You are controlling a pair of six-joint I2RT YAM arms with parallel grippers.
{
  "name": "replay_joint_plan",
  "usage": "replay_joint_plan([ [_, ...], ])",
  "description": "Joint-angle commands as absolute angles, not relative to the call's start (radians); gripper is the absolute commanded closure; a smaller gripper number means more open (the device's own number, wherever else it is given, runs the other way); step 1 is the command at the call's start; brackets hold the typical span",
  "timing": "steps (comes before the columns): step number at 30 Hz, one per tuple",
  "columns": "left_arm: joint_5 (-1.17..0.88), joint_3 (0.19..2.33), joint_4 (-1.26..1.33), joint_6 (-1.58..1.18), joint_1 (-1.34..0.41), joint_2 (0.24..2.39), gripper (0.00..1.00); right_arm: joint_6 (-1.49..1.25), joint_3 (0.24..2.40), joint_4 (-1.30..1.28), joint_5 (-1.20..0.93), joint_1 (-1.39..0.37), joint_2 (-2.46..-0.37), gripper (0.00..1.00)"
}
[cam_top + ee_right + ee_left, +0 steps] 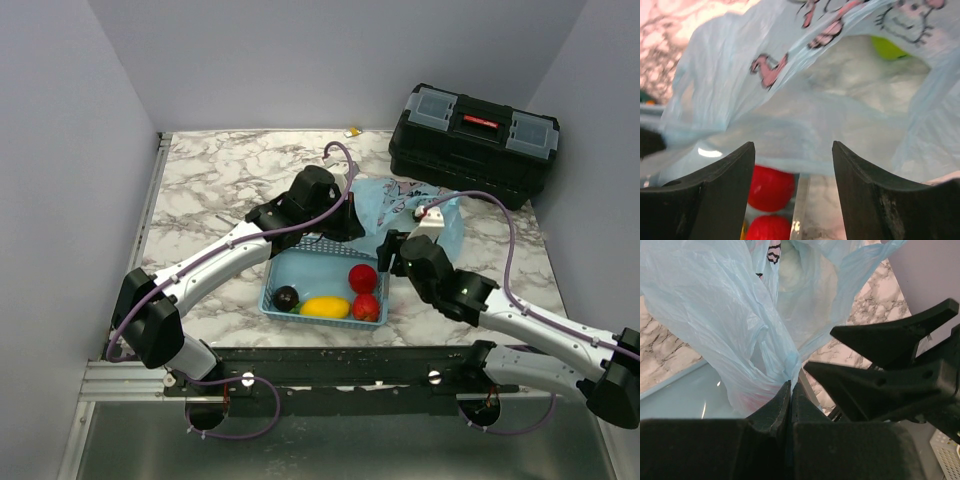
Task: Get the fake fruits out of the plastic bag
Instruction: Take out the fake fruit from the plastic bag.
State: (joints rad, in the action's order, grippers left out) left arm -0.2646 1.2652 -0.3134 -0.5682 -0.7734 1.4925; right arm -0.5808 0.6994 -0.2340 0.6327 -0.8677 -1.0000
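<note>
A marble desk is seen from above, with two robot arms reaching in from the near edge. A thin light-blue plastic bag (390, 205) with pink cartoon print is spread just right of the desk's middle, toward the far edge.

A fold of the bag's rim is pinched between the closed fingers of the left gripper (791, 386). The right gripper (792, 147) is held just in front of the bag's open mouth, with its fingers apart and nothing between them. Inside the bag, a green fruit (887, 48) is partly seen.

A light-blue latticed basket (308, 270) is placed to the bag's near left, by the middle of the near edge. In it are laid a yellow oblong fruit (325, 307), a red round apple (362, 278), a red strawberry-like fruit (367, 308) and a dark plum (286, 297).

A black toolbox (470, 145) is set at the far right corner.
</note>
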Motion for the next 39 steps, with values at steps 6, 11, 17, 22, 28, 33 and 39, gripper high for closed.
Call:
replay_joint_plan([
  [6,-0.315,1.265,-0.285,-0.589,-0.779,1.472,1.0,-0.644,0.803,-0.182,0.626,-0.634,-1.194,0.41],
  [11,-0.34,1.299,-0.281,-0.611,-0.8,1.468,1.0,-0.59,0.841,-0.09,0.582,-0.599,-1.336,0.4],
  [17,-0.37,1.312,-0.271,-0.63,-0.803,1.458,1.0,-0.613,0.821,0.04,0.571,-0.542,-1.461,0.4],
  [22,-0.355,1.304,-0.27,-0.622,-0.804,1.443,1.0,-0.627,0.806,0.141,0.578,-0.506,-1.523,0.42],
  [28,-0.346,1.288,-0.273,-0.612,-0.803,1.438,1.0,-0.62,0.828,0.187,0.624,-0.436,-1.591,0.41],
  [33,-0.336,1.277,-0.279,-0.601,-0.803,1.437,1.0,-0.602,0.863,0.187,0.605,-0.379,-1.635,0.38],
  [39,-0.336,1.279,-0.284,-0.594,-0.804,1.443,1.0,-0.573,0.895,0.197,0.602,-0.344,-1.667,0.32],
])
